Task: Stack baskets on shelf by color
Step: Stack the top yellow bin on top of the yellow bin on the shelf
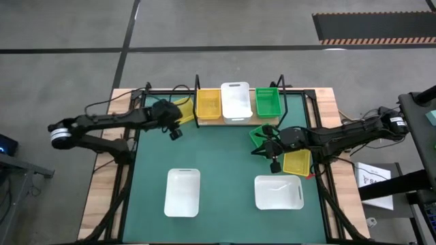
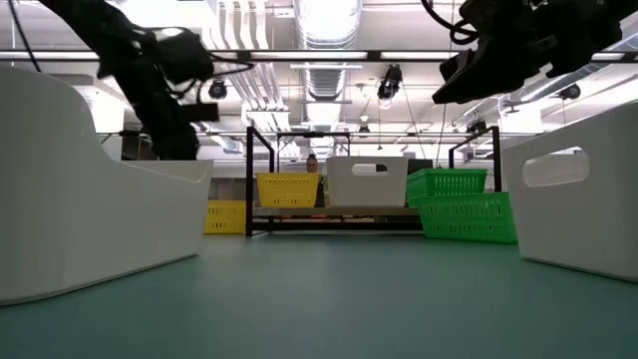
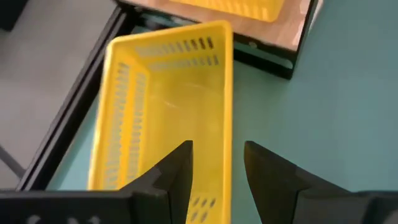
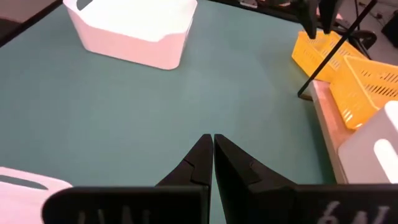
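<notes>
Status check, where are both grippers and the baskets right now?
Left gripper open, over loose yellow basket beside shelf. Right gripper shut, empty, above mat. Shelf holds one yellow, white, green. Nothing blocking.

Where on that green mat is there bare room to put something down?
The widest bare patch is mid-mat, between the shelf and the two white baskets. It is crowded at the right, around the green basket and yellow basket.

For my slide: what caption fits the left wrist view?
Open left hand poised over the rim of a yellow basket beside the shelf.
</notes>
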Robot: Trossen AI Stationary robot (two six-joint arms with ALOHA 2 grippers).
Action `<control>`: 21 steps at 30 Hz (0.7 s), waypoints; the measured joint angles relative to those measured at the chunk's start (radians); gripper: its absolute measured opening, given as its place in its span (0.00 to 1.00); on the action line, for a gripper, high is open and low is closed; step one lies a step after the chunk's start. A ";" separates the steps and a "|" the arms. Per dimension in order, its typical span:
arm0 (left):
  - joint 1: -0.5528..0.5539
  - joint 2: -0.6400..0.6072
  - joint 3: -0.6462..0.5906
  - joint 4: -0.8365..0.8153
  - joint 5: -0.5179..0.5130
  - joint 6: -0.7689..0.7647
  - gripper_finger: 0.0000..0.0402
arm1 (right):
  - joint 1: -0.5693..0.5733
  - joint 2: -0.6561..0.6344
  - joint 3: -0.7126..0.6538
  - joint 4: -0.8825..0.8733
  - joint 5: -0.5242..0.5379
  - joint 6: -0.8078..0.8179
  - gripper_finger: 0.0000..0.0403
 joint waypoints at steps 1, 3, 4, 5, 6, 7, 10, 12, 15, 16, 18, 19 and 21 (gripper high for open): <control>0.005 0.025 0.000 0.022 0.008 0.011 0.32 | 0.000 0.001 0.000 0.000 0.000 0.004 0.02; 0.014 0.069 0.000 0.052 0.016 0.025 0.32 | 0.000 0.002 0.000 0.004 0.000 0.010 0.02; 0.019 0.092 0.001 0.064 0.016 0.032 0.32 | 0.000 0.001 0.000 0.004 0.000 0.012 0.02; 0.024 0.114 0.001 0.068 0.016 0.036 0.32 | 0.000 0.001 0.000 0.006 0.000 0.013 0.02; 0.029 0.134 0.001 0.069 0.016 0.038 0.32 | 0.000 0.001 0.000 0.008 0.000 0.013 0.02; 0.032 0.152 0.001 0.072 0.015 0.038 0.32 | 0.000 0.001 0.000 0.009 0.000 0.013 0.02; 0.037 0.194 0.001 0.075 0.013 0.038 0.30 | 0.000 0.002 0.000 0.013 0.000 0.014 0.02; 0.036 0.210 0.001 0.075 0.013 0.038 0.26 | 0.000 0.001 0.000 0.017 0.000 0.014 0.02; 0.036 0.219 0.001 0.067 0.007 0.038 0.16 | 0.000 0.002 0.000 0.022 0.000 0.014 0.02; 0.036 0.217 0.001 0.063 0.006 0.039 0.11 | 0.000 0.002 0.000 0.023 0.000 0.014 0.02; 0.036 0.206 0.001 0.044 -0.005 0.039 0.03 | 0.000 0.004 0.000 0.035 0.000 0.017 0.02; 0.036 0.193 0.001 0.027 -0.013 0.039 0.02 | 0.000 0.004 0.000 0.042 0.000 0.021 0.02; 0.029 0.158 0.001 -0.006 -0.054 0.039 0.01 | 0.000 0.004 0.000 0.043 -0.001 0.022 0.02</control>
